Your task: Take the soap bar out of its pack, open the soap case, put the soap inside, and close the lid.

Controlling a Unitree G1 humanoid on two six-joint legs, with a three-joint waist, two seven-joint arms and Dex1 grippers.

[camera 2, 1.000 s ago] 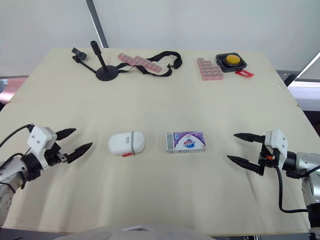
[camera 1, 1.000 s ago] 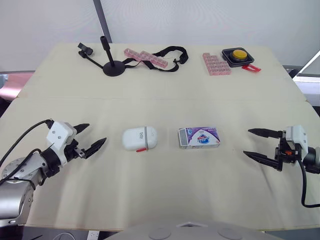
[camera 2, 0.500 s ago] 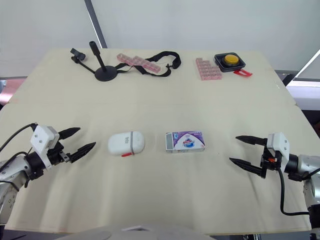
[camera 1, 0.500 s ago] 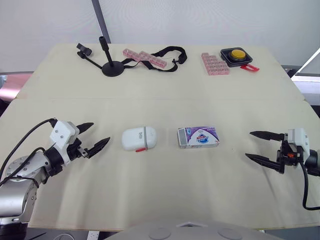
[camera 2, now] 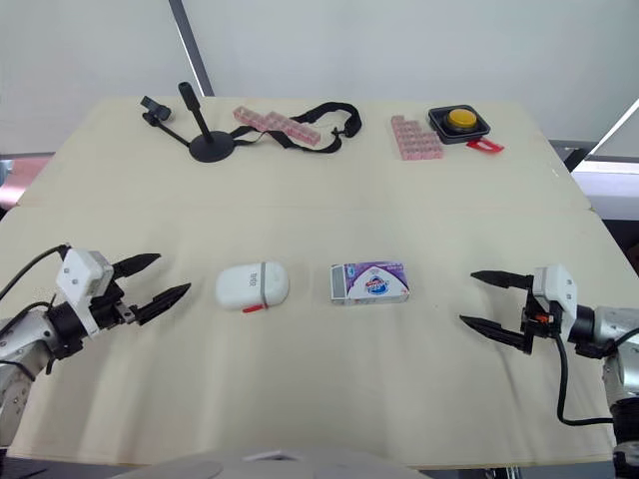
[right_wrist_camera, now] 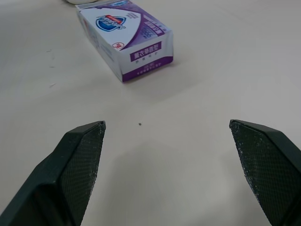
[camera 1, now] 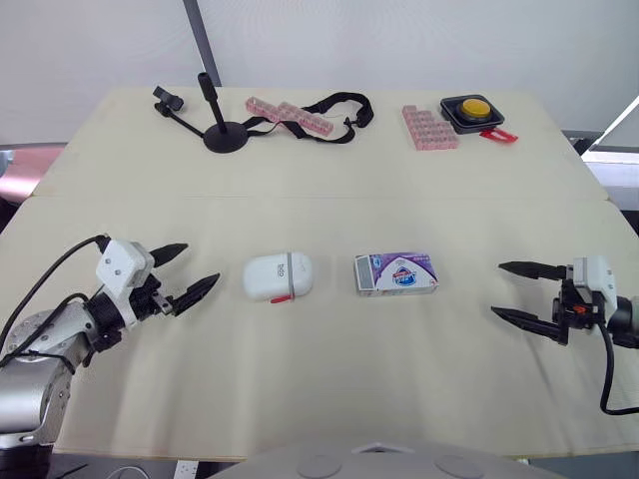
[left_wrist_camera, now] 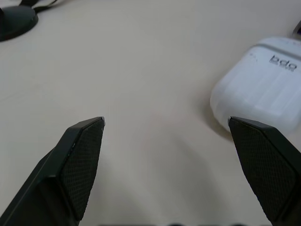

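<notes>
Our left jaws stand wide apart with nothing between them, tips pointing at the white soap case, which lies just beyond them, near but not touching; we judge the spread suits the case's rounded body, so the arm can steady it or take it by its sides. Our right jaws are likewise spread wide and empty, aimed at the soap pack, though well apart from it across bare counter; in the right wrist view the pack sits ahead along the line of the two fingers, so a straight reach would likely bring them round it. The pack lies flat, purple and white, its flaps looking shut, so the soap is presumably inside and the first step is not yet begun; the case lies flat beside the pack, the two apart, with its lid down and a small red tab at its near edge, which we take for the catch. Case and pack sit side by side in the middle, one before each arm, a layout that seems made for two-handed work. At the far edge, well out of the way, lie a black stand, a black strap, pink trays and a yellow button.
</notes>
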